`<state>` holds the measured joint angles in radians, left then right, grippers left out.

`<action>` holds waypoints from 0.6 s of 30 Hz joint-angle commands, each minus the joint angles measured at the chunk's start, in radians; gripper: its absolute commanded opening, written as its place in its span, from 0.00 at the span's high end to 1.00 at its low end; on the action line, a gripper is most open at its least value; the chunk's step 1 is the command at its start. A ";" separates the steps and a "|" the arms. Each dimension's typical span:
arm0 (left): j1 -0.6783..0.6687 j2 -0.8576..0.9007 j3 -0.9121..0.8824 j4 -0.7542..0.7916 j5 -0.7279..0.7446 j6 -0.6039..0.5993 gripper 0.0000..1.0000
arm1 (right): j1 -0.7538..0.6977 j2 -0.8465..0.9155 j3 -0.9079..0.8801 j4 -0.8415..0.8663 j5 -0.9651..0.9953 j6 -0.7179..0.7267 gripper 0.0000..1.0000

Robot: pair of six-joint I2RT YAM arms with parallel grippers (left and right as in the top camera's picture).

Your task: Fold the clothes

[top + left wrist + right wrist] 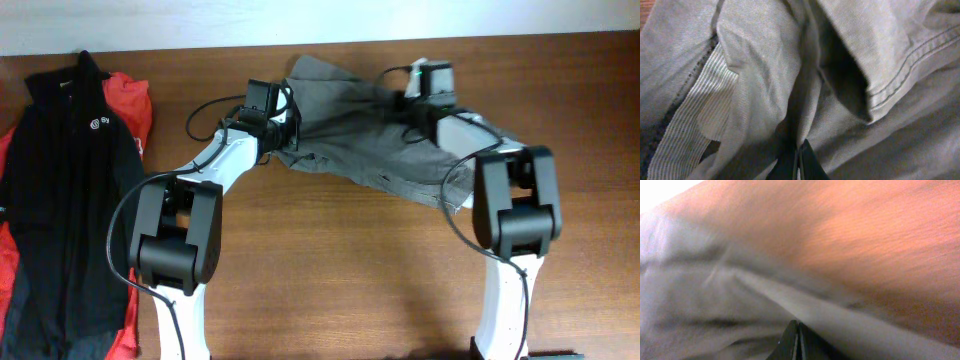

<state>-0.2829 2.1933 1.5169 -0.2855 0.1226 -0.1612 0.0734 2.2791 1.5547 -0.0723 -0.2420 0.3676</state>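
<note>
The clothes, a pair of grey woven shorts (pixel 360 135), lie crumpled across the back middle of the wooden table. My left gripper (pixel 283 137) is at their left edge and my right gripper (pixel 408 100) at their upper right. In the left wrist view the jaws (pixel 800 147) are shut, with folds of the shorts (pixel 760 75), a striped pocket lining off to the left and a stitched hem off to the upper right. The right wrist view is blurred. There the jaws (pixel 798 326) are shut at a raised edge of the shorts (pixel 700 295).
A black jacket (pixel 60 170) with a small white logo lies over a red garment (pixel 130 100) at the far left. Bare wooden table (pixel 340 270) spreads in front between the two arm bases. The table's back edge meets a white wall just behind the shorts.
</note>
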 commanded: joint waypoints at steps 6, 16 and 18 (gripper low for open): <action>0.004 0.008 0.012 -0.003 -0.016 -0.009 0.99 | -0.131 0.018 0.237 -0.091 -0.071 0.007 0.96; -0.006 -0.006 0.178 -0.089 0.058 0.112 0.99 | -0.158 0.016 0.527 -0.920 -0.195 -0.189 0.96; -0.012 -0.006 0.228 -0.132 0.057 0.152 0.99 | -0.147 0.016 0.519 -1.021 -0.192 -0.238 0.96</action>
<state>-0.2859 2.1933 1.6554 -0.3851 0.1513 -0.1017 -0.0891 2.2890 2.0632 -1.0111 -0.4129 0.2291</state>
